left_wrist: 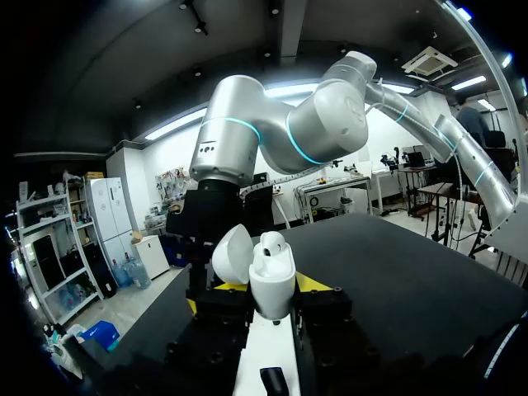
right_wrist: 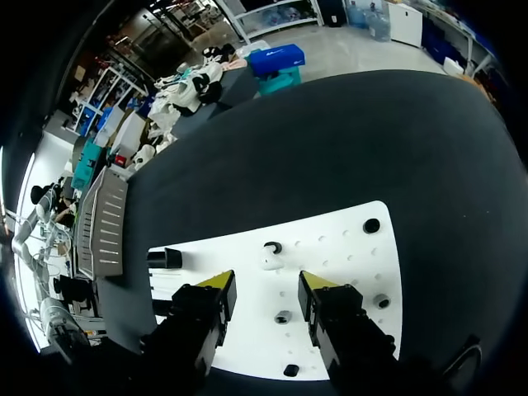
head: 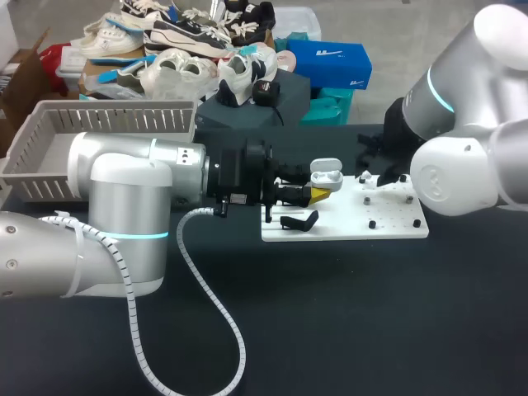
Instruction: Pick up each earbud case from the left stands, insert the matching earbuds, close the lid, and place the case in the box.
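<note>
The earbud case (left_wrist: 272,285) is white, its lid (left_wrist: 230,256) hinged open, and it sits upright between the yellow-tipped fingers of the left gripper (head: 318,195), just above the left part of the white board (head: 355,224). In the left wrist view both fingers press against the case's sides, so the pincer is clamped on it. 1 white earbud (left_wrist: 271,244) shows seated in the open case; whether a 2nd one is in there cannot be told.

Below the case, on the left end of the board, stands a black stand (head: 299,221).

The left arm (head: 132,194) comes in from left of the board and lies level, its wrist pointing toward the board. The right arm (head: 466,161) comes in from the right and hangs over the right half of the board.

The right gripper (right_wrist: 266,282) points down at the board's middle. Its 2 fingers stand apart with bare board between them, so this pincer is open and grips nothing. Just ahead of its fingertips a small white piece (right_wrist: 270,262), seemingly an earbud, lies on the board beside a black hooked peg (right_wrist: 272,246). Several more black pegs (right_wrist: 371,225) dot the right half of the board.

A grey slatted basket (head: 99,136) sits well apart from the board, beyond its left end.
</note>
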Action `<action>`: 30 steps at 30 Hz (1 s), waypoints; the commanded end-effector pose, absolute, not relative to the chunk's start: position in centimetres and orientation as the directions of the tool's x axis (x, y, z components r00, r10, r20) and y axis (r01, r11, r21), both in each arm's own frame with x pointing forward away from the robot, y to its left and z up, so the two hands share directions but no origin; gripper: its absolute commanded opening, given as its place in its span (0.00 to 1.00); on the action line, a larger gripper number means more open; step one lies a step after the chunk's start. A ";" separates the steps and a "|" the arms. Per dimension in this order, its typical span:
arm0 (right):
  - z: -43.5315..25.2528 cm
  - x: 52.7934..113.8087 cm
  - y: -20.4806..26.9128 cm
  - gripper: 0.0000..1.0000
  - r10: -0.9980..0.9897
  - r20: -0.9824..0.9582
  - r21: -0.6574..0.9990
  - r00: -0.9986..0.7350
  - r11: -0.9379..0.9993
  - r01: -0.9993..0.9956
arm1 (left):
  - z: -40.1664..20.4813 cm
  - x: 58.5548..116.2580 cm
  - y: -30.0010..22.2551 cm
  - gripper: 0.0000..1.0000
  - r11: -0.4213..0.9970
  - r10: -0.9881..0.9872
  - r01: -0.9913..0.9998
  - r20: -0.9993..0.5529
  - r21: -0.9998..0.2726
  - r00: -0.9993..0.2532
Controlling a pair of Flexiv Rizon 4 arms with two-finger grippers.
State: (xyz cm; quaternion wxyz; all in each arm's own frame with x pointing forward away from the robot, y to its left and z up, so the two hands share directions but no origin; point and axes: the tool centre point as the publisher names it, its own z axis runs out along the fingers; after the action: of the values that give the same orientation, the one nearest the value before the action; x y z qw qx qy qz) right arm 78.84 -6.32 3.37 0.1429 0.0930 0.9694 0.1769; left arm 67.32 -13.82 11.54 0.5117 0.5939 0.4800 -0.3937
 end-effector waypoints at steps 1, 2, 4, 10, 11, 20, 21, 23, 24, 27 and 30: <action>3.3 79.0 -6.1 0.46 0.234 -0.241 0.366 -0.942 0.921 0.135 | 11.5 67.4 -13.8 0.00 -0.018 0.168 0.973 -0.959 0.229 0.229; 3.3 79.0 -6.1 0.46 0.235 -0.241 0.366 -0.942 0.921 0.136 | 11.5 67.4 -13.8 0.00 -0.018 0.168 0.973 -0.959 0.229 0.229; 3.1 79.1 -6.2 0.46 0.237 -0.238 0.366 -0.942 0.920 0.139 | 11.5 67.4 -13.8 0.00 -0.018 0.168 0.973 -0.959 0.229 0.229; 3.1 79.4 -6.1 0.43 0.236 -0.238 0.366 -0.942 0.920 0.138 | 11.5 67.4 -13.8 0.00 -0.018 0.168 0.973 -0.959 0.229 0.229; 3.1 79.5 -6.1 0.42 0.235 -0.238 0.365 -0.942 0.921 0.137 | 11.5 67.4 -13.8 0.00 -0.018 0.168 0.973 -0.959 0.229 0.229; 2.7 79.7 -6.1 0.37 0.235 -0.230 0.365 -0.944 0.920 0.140 | 11.5 67.4 -13.8 0.00 -0.018 0.168 0.973 -0.959 0.229 0.229; 2.7 79.7 -6.1 0.37 0.235 -0.229 0.365 -0.945 0.920 0.141 | 11.5 67.4 -13.8 0.00 -0.018 0.168 0.973 -0.959 0.229 0.229; 2.6 79.7 -6.1 0.36 0.235 -0.228 0.365 -0.945 0.920 0.141 | 11.5 67.4 -13.8 0.00 -0.018 0.168 0.973 -0.959 0.229 0.229; 2.6 79.7 -6.1 0.35 0.236 -0.227 0.365 -0.945 0.920 0.142 | 11.5 67.4 -13.8 0.00 -0.018 0.168 0.973 -0.959 0.229 0.229; 2.5 79.8 -6.1 0.35 0.236 -0.225 0.365 -0.945 0.920 0.143 | 11.5 67.4 -13.8 0.00 -0.018 0.168 0.973 -0.959 0.229 0.229; 2.4 79.9 -6.1 0.34 0.237 -0.224 0.365 -0.945 0.920 0.144 | 11.5 67.4 -13.8 0.00 -0.018 0.168 0.973 -0.959 0.229 0.229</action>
State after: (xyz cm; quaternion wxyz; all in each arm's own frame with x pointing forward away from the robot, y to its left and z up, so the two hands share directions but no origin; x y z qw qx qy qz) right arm 79.61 -6.15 2.45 0.1353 0.0986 0.9703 0.1745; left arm 67.32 -13.82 11.54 0.5117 0.5939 0.4800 -0.3937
